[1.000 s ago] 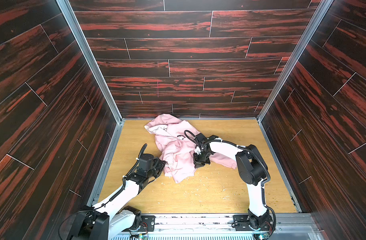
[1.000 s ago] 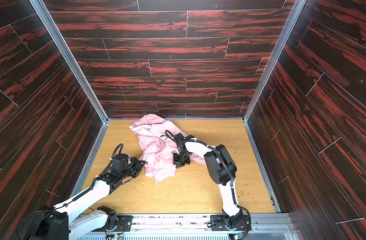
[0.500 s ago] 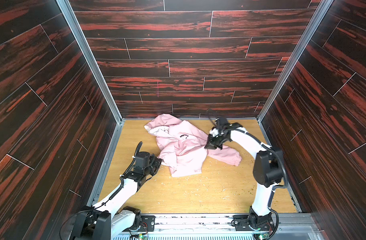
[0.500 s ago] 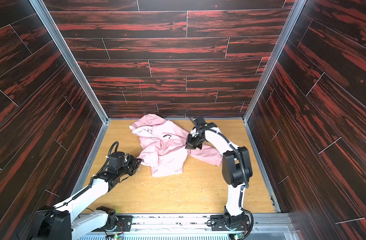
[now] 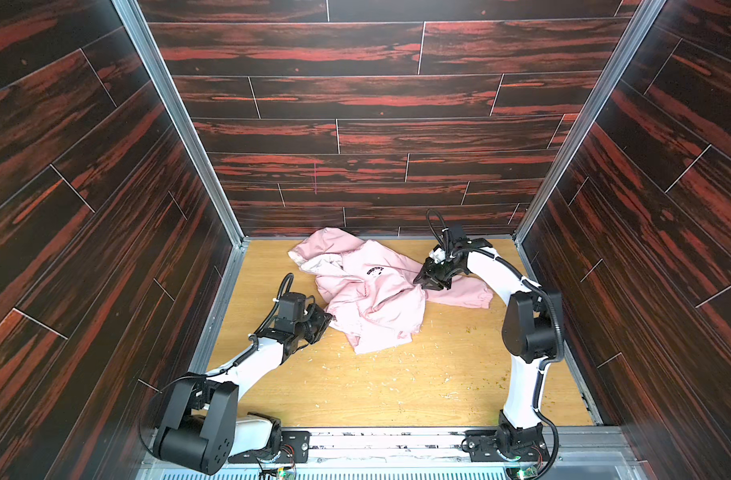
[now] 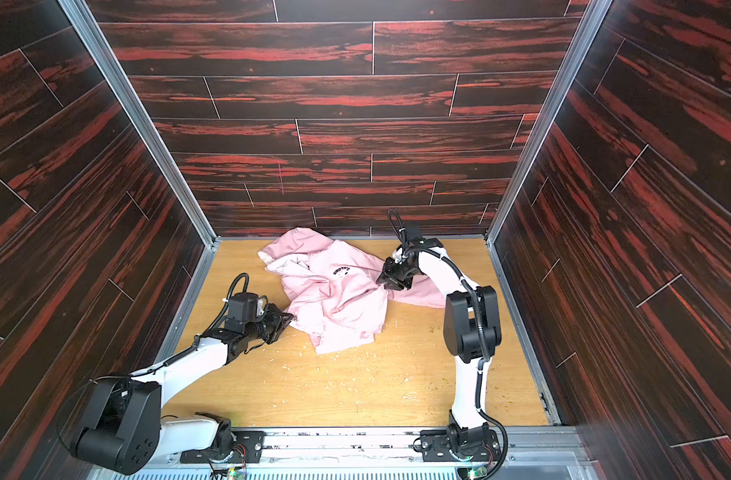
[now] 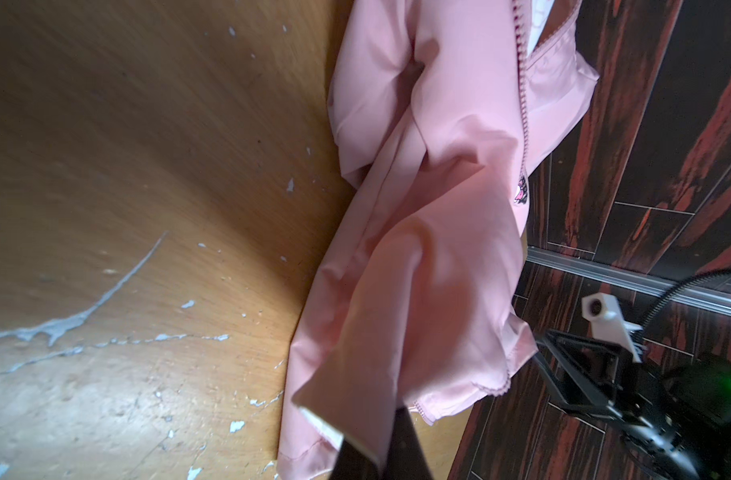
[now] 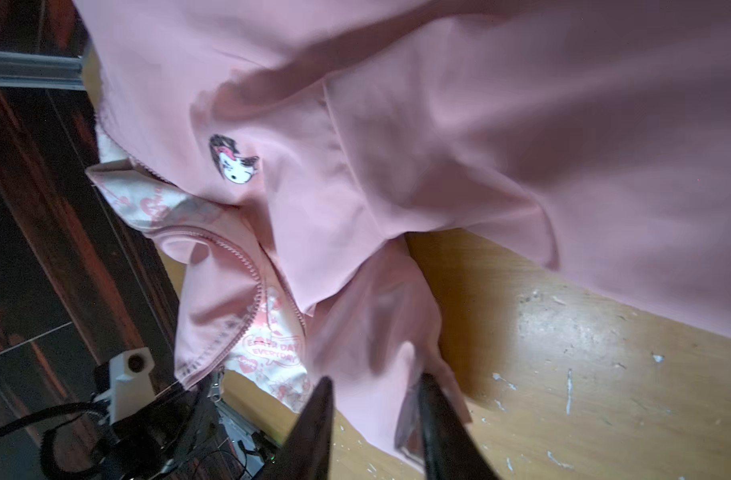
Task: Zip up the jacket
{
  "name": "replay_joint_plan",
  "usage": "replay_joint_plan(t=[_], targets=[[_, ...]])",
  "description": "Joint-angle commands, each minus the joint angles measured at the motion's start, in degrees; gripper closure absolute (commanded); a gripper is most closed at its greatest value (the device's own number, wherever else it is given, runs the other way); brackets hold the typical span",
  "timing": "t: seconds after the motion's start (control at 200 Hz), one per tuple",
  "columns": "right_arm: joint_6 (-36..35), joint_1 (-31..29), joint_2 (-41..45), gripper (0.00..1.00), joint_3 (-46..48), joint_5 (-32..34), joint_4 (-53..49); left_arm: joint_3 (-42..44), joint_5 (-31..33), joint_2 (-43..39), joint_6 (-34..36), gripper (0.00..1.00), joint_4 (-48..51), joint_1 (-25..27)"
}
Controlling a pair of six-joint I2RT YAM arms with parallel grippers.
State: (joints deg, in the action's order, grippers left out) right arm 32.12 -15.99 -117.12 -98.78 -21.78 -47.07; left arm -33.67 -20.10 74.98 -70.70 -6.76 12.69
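Pink jacket (image 5: 372,291) lies crumpled, hood (image 5: 322,245) toward back wall (image 5: 376,124); left gripper (image 5: 329,319) clamps it; right gripper (image 5: 418,281) parted.

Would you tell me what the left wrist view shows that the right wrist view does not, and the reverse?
Only the left wrist view shows, close up, the left gripper shut on the jacket edge. Only the right wrist view shows, close up, the right gripper with jaws apart around pink cloth, the zipper pull and the lining's EARTH DAY EVERYDAY lettering. Both show the jacket, its zipper teeth and the wooden table.
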Motion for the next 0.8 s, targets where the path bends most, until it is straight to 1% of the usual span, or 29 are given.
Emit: replay_joint_plan(t=[0.0,0.08,0.21,0.321,0.421,0.546,0.706,0.791], targets=[[-0.87,0.54,1.78,0.49,2.79,0.64,1.25,-2.36,-0.94,-0.46,1.50,1.00,0.61,-0.29],[-1.68,1.04,5.36,0.45,7.34,0.06,3.46,-2.15,-1.16,-0.20,1.53,1.00,0.45,-0.30],[-2.50,1.13,10.38,0.45,16.62,-3.18,7.64,-1.87,-1.57,-0.01,1.37,1.00,-0.22,-0.30],[-1.03,1.12,14.05,0.45,25.85,-5.70,12.15,-2.09,-1.44,-0.10,1.78,1.00,-0.16,-0.25],[0.62,1.03,16.91,0.45,32.85,-6.47,15.70,-2.44,-1.35,-0.20,2.14,1.00,0.25,-0.27],[1.96,1.13,20.09,0.44,38.02,-5.71,18.00,-2.45,-1.47,-0.44,2.30,1.00,0.52,-0.30],[3.76,0.46,22.67,0.43,43.76,-8.88,22.98,-2.36,-1.51,-0.54,2.27,1.00,0.88,-0.27],[4.32,-0.61,23.17,0.43,46.51,-9.42,25.07,-2.27,-1.48,-0.63,2.14,1.00,0.90,-0.27]])
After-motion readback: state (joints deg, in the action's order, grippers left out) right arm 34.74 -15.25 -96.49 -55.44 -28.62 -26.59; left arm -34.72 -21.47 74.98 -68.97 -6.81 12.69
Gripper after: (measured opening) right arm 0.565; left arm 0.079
